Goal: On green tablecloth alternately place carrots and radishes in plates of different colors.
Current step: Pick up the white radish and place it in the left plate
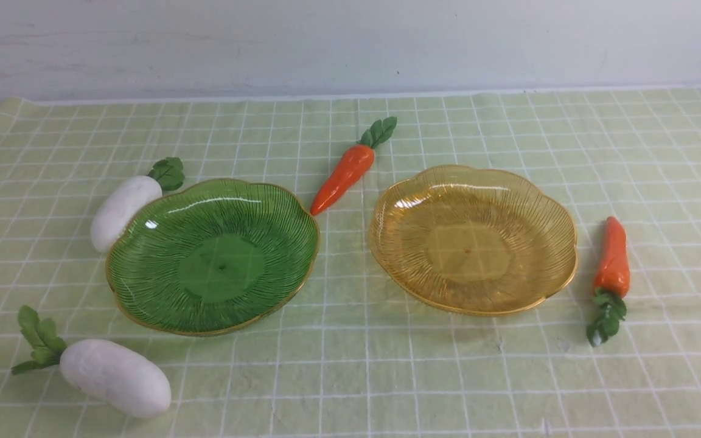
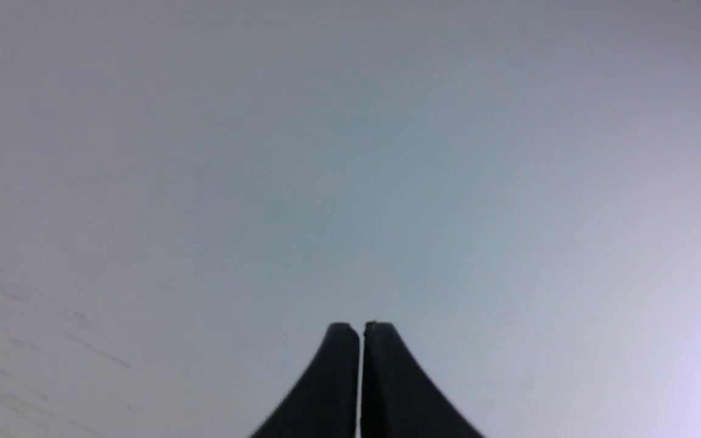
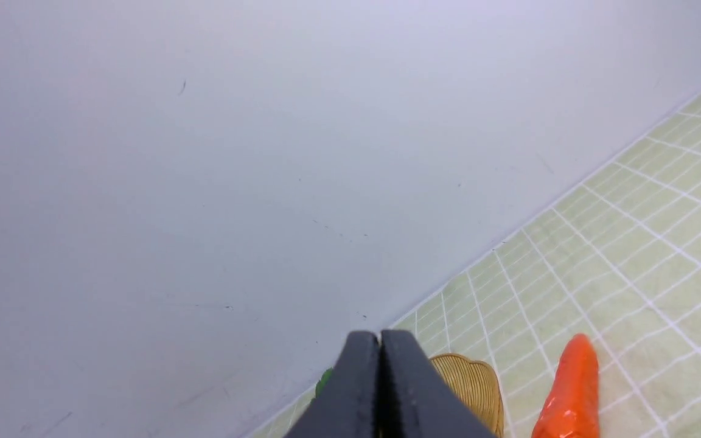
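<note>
On the green tablecloth (image 1: 350, 377) stand an empty green plate (image 1: 143, 304) at centre left and an empty amber plate (image 1: 560, 243) at centre right. One carrot (image 1: 344, 173) lies between the plates at the back. The other carrot (image 1: 612, 258) lies right of the amber plate and shows in the right wrist view (image 3: 569, 395). One radish (image 1: 122, 210) touches the green plate's far left rim. The other radish (image 1: 113, 377) lies at the front left. Neither gripper shows in the front view. My left gripper (image 2: 361, 328) is shut and empty, facing a wall. My right gripper (image 3: 380, 337) is shut and empty.
A pale wall (image 1: 350, 42) rises behind the cloth's far edge. The right wrist view shows part of the amber plate (image 3: 478, 383), the cloth (image 3: 642, 243) and the wall (image 3: 204, 152).
</note>
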